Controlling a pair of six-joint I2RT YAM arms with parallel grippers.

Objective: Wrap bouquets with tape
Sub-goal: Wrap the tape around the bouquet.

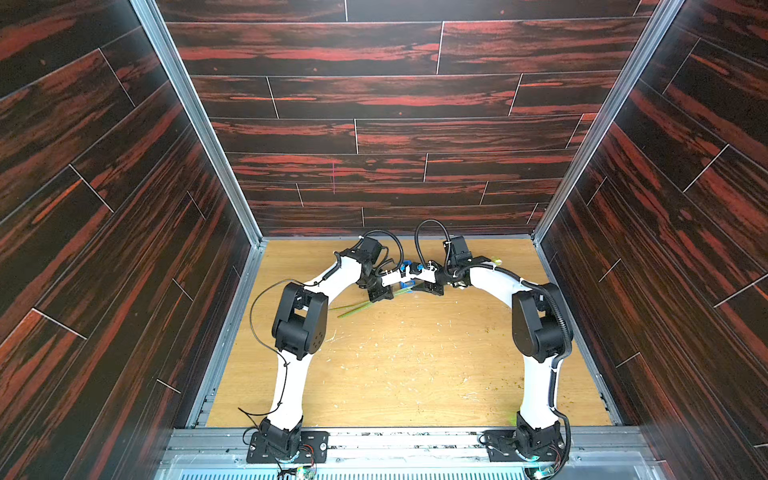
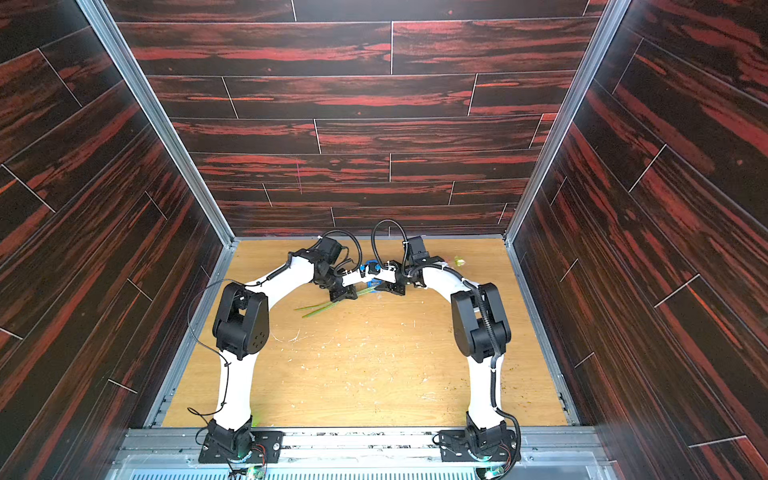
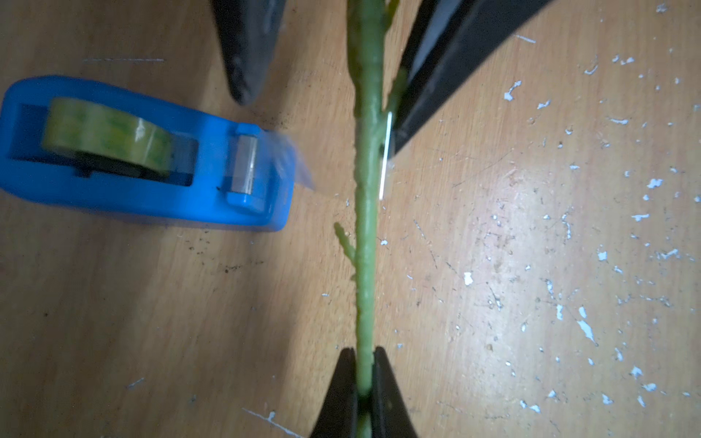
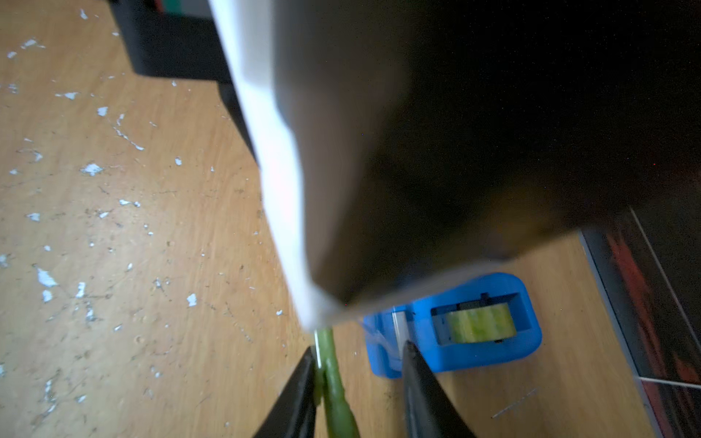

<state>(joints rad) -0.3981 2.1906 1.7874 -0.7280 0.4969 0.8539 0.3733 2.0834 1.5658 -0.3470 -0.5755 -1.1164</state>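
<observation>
Well, the left claw (image 3: pixel 364 364) is clamped on the green bouquet stems (image 3: pixel 366 227) over the wooden table (image 3: pixel 493 303). Just beside them the blue tape dispenser (image 3: pixel 159 197) stands on the table, yellowish roll (image 3: pixel 106 136) inside. The right claw (image 4: pixel 360 352) straddles the stems, fingers apart.

Both top views are evenly lit and rather bright, with a soft sheen on the wooden surface (image 1: pixel 415 365) and walls (image 1: pixel 83 208) that bend outward at the edges. The wrist views are dimmer. In the left wrist view a shadow lies beside the bouquet stem (image 3: pixel 366 265); in the right wrist view the near arm (image 4: pixel 417 151) is dark and blurred.
</observation>
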